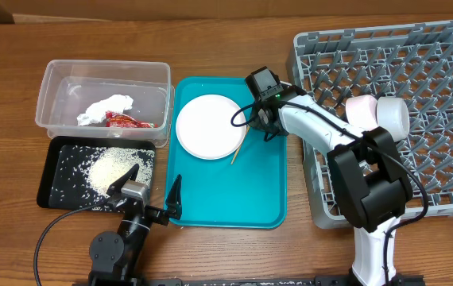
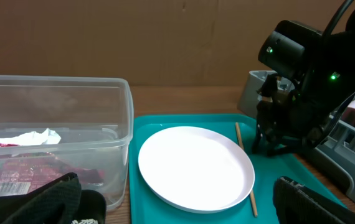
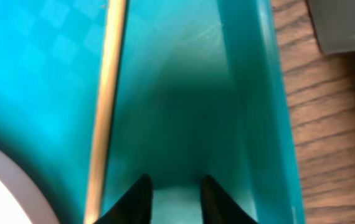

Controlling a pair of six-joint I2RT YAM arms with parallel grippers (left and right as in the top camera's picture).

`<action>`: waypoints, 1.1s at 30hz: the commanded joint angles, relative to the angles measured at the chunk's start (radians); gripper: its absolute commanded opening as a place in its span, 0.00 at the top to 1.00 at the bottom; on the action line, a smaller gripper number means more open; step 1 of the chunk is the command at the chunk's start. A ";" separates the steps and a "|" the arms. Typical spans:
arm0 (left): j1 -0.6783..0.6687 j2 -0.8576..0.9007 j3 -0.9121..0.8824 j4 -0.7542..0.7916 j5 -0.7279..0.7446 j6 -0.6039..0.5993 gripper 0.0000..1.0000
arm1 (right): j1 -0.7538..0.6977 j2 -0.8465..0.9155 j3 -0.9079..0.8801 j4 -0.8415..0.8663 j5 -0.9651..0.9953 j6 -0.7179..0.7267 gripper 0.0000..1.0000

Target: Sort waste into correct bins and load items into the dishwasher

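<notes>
A round white plate point(image 1: 208, 126) lies on the teal tray point(image 1: 242, 199). One wooden chopstick point(image 1: 239, 146) lies against the plate's right edge. My right gripper point(image 1: 261, 124) hangs low over the tray's far right corner, open and empty. In the right wrist view its fingers point(image 3: 174, 186) are just right of the chopstick point(image 3: 106, 93). My left gripper point(image 1: 152, 195) is open and empty at the tray's front left. The clear tub point(image 1: 60, 75) holds the white tissue point(image 1: 106, 109) and red wrapper point(image 1: 127, 121). Rice point(image 1: 114, 167) lies in the black tray point(image 1: 52, 187).
The grey rack point(image 1: 449, 48) at the right holds a pink bowl point(image 1: 362, 107) and a white cup point(image 1: 394, 114). The right arm stretches from the front right across the rack's left edge. The left wrist view shows the plate point(image 2: 193, 165) and the right gripper point(image 2: 271, 140).
</notes>
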 commanded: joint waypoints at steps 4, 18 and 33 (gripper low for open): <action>0.006 -0.011 -0.007 0.004 0.008 -0.008 0.00 | 0.002 -0.031 0.041 0.080 -0.056 -0.059 0.59; 0.006 -0.011 -0.007 0.004 0.008 -0.007 0.00 | 0.003 0.021 0.014 0.092 -0.021 -0.056 0.67; 0.006 -0.011 -0.007 0.004 0.008 -0.007 0.00 | 0.005 -0.081 0.031 0.019 -0.020 -0.132 0.59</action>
